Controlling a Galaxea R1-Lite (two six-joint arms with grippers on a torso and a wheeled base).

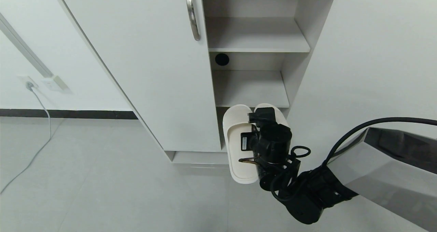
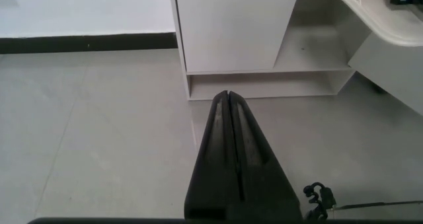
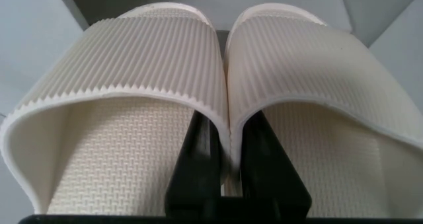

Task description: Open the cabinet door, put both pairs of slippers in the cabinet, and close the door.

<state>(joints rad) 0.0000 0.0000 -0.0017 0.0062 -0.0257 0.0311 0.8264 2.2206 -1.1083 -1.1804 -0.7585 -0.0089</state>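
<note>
A pair of cream slippers (image 1: 237, 139) hangs in the air just in front of the open cabinet (image 1: 252, 85), toes toward its lower shelves. My right gripper (image 1: 260, 122) is shut on the pair, pinching the two inner strap edges together, one finger inside each slipper (image 3: 152, 72). In the right wrist view the fingers (image 3: 198, 164) clamp the straps between them. The right cabinet door (image 1: 146, 64) stands swung open to the right; the left one is shut, its metal handle (image 1: 192, 13) near the top. My left gripper (image 2: 228, 108) hovers low over the floor, shut and empty, pointing at the cabinet's base (image 2: 264, 85).
The cabinet holds bare shelves (image 1: 256, 33) and a round hole (image 1: 222, 59) in its back panel. A wall socket with a grey cable (image 1: 41, 105) sits at the left. Open grey floor (image 1: 102, 184) spreads in front of the cabinet.
</note>
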